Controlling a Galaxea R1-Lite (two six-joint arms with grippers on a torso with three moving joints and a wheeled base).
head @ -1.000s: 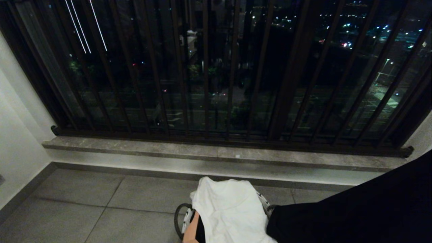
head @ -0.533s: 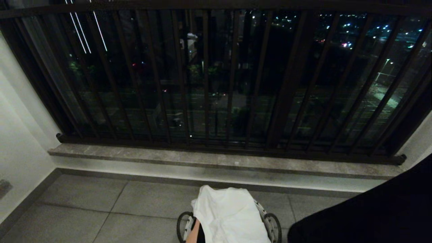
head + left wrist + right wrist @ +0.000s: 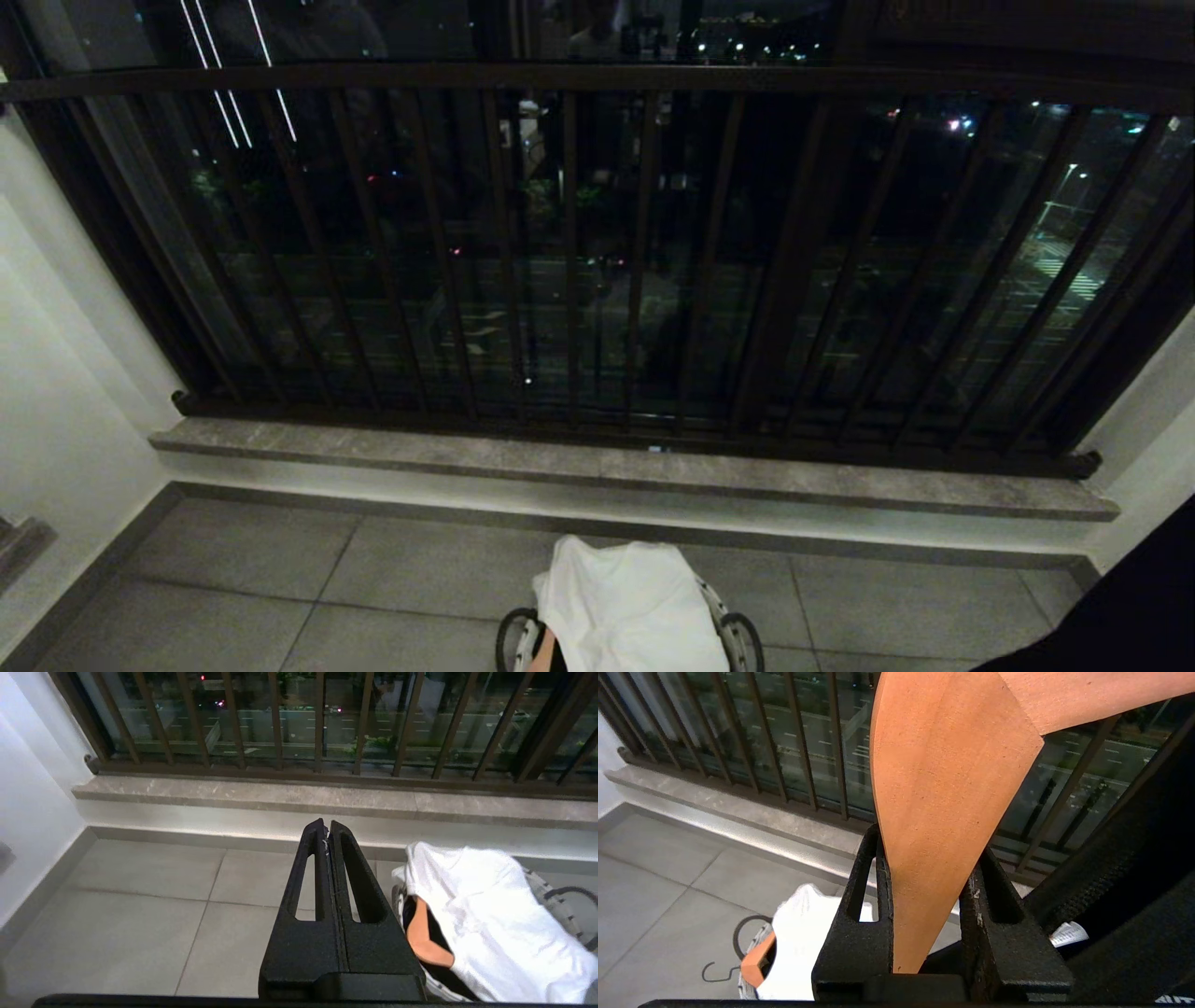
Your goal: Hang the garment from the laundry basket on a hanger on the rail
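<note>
Camera view risen; laundry basket [image 3: 738,635] holds white garment [image 3: 625,607]; right hand [image 3: 924,877] grips wooden hanger [image 3: 943,788].

laundry basket [image 3: 738,639] mostly under white garment [image 3: 630,607] — cut by frame edge, hanger [image 3: 943,788] ends cropped
</note>
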